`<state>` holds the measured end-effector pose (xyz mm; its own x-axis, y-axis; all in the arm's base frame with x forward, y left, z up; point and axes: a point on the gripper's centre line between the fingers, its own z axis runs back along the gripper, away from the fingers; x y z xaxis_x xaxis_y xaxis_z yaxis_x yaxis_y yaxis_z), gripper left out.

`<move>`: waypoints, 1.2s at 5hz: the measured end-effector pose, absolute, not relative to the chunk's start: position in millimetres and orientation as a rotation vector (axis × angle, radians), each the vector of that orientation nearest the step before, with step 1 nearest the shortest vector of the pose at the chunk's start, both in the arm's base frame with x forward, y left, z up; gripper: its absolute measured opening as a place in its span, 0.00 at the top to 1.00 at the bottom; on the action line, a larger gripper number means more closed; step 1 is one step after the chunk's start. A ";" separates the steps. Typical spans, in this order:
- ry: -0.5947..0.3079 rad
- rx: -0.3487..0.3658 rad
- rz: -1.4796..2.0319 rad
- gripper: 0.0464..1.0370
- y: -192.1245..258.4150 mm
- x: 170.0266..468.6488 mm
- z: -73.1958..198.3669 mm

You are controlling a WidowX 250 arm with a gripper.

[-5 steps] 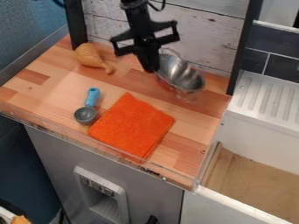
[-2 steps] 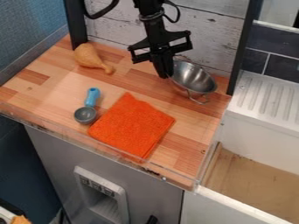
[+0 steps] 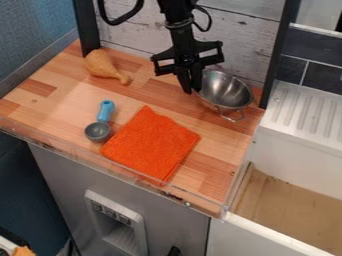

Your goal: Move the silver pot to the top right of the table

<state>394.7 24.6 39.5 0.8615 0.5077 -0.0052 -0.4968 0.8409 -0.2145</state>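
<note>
An orange cloth (image 3: 151, 143) lies near the front of the wooden counter (image 3: 207, 180), with a blue-handled measuring scoop (image 3: 98, 131) just left of it. Beyond the cloth, the silver pot (image 3: 227, 92) is at the counter's back right, the black gripper (image 3: 192, 91) just to its left. A toy chicken drumstick (image 3: 103, 65) lies at the back left, near the whitewashed plank wall (image 3: 127, 35).

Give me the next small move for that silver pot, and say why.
I'd probably ease the silver pot gently downward: it is at the table's top right, beside the black post, with the gripper at its left rim, and I can't tell whether it sits flat.
</note>
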 end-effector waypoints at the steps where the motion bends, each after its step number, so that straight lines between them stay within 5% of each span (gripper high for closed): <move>1: -0.052 -0.201 0.537 0.53 26.4 394.2 39.1; 2: -0.041 -0.194 0.544 0.21 27.3 391.1 36.4; 3: -0.058 -0.185 0.551 0.03 29.0 390.2 44.5; 4: -0.118 -0.166 0.565 0.03 35.6 389.8 71.1; 6: -0.260 0.006 0.603 0.04 56.2 376.5 107.4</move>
